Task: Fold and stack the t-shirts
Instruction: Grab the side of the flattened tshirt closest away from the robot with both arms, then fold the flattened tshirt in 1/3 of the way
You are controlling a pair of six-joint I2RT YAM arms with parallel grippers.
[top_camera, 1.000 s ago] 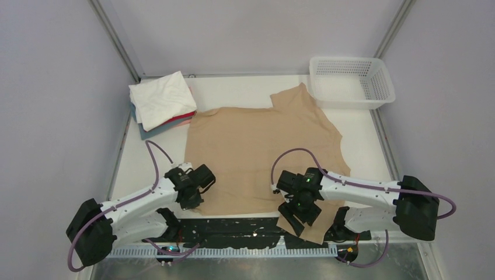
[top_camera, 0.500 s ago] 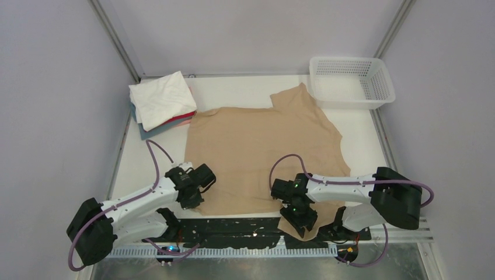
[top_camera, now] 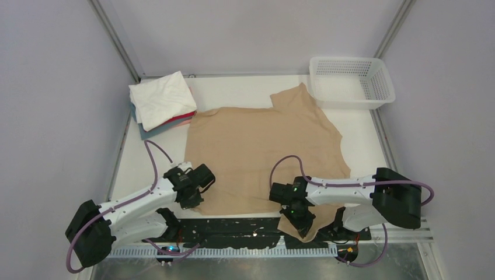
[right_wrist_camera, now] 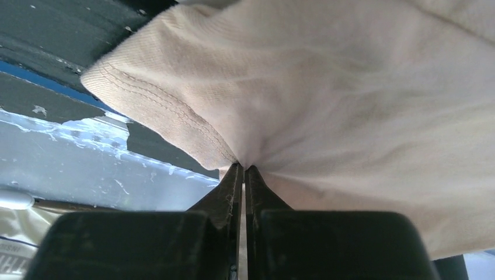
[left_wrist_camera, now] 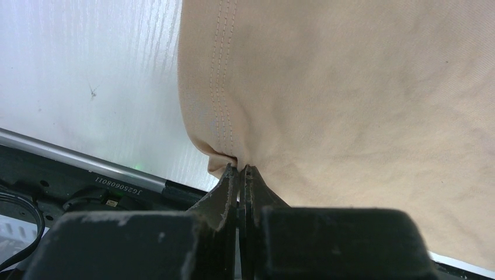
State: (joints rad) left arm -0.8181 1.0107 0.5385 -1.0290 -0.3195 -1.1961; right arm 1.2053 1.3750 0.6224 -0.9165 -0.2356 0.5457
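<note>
A tan t-shirt (top_camera: 262, 149) lies spread flat over the middle of the table. My left gripper (top_camera: 192, 201) is shut on its near left hem corner (left_wrist_camera: 225, 153), pinching the stitched edge. My right gripper (top_camera: 299, 220) is shut on the sleeve (right_wrist_camera: 192, 125) that hangs over the table's near edge, the cloth bunched at its tips (right_wrist_camera: 243, 168). At the far left sits a stack of folded t-shirts (top_camera: 162, 104), white on top with red and grey-blue edges showing below.
A white mesh basket (top_camera: 351, 81) stands at the far right corner. A black rail with tape (top_camera: 233, 230) runs along the near edge between the arm bases. Bare white table (top_camera: 143, 169) shows left of the tan shirt.
The right gripper has moved down onto the hanging sleeve and closed on it. The left gripper has stayed shut on the hem corner.
</note>
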